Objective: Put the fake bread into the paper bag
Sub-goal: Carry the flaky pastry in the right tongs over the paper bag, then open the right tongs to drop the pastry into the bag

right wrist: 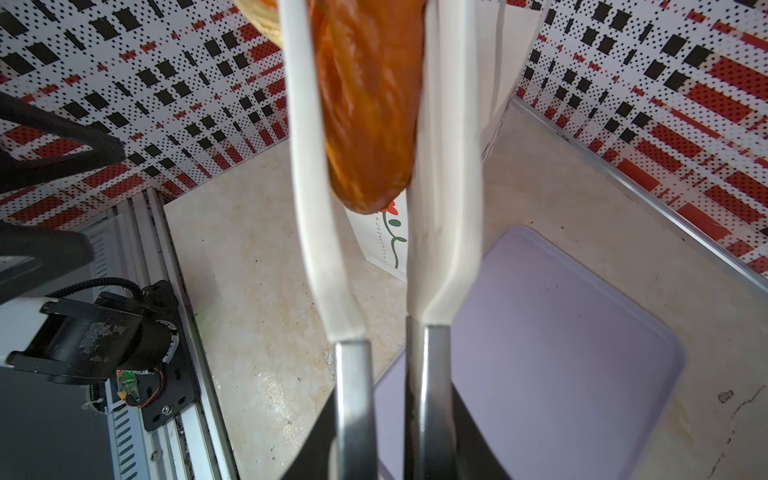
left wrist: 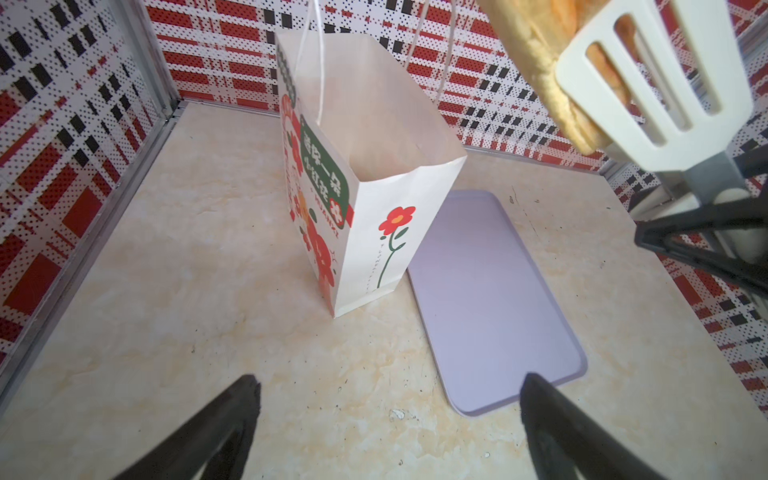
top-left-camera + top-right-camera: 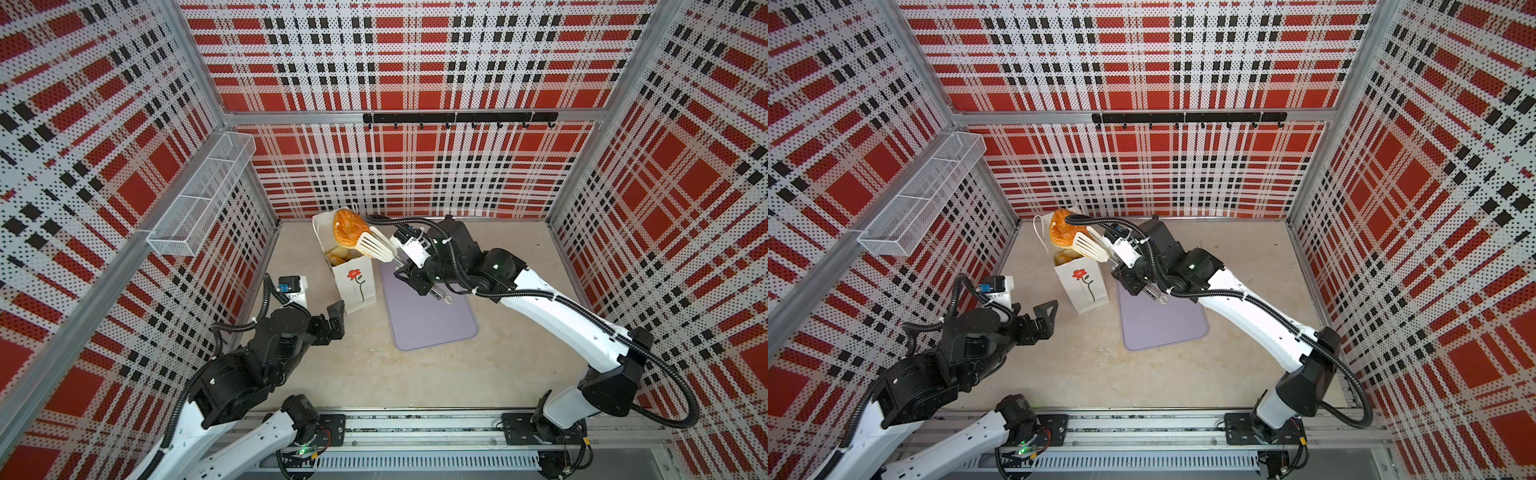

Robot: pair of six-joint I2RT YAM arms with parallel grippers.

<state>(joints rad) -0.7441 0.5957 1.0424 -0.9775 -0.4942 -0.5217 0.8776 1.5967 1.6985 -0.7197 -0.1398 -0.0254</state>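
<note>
Now: my right gripper (image 3: 417,282) clamps tongs (image 3: 374,247) pinching a pastry (image 3: 347,228) over the paper bag (image 3: 353,291) (tray (image 3: 432,328) just right); left gripper (image 2: 389,386) gapes open.

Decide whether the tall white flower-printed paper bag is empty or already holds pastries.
Not empty: in a top view, golden-brown toy pastries lie inside the open mouth of the upright white paper bag.

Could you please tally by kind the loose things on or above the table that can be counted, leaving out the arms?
paper bag: 1
lilac tray: 1
tongs: 1
pastry gripped in the tongs: 1
Total: 4. More pastries lie inside the bag, too hidden to count.
</note>
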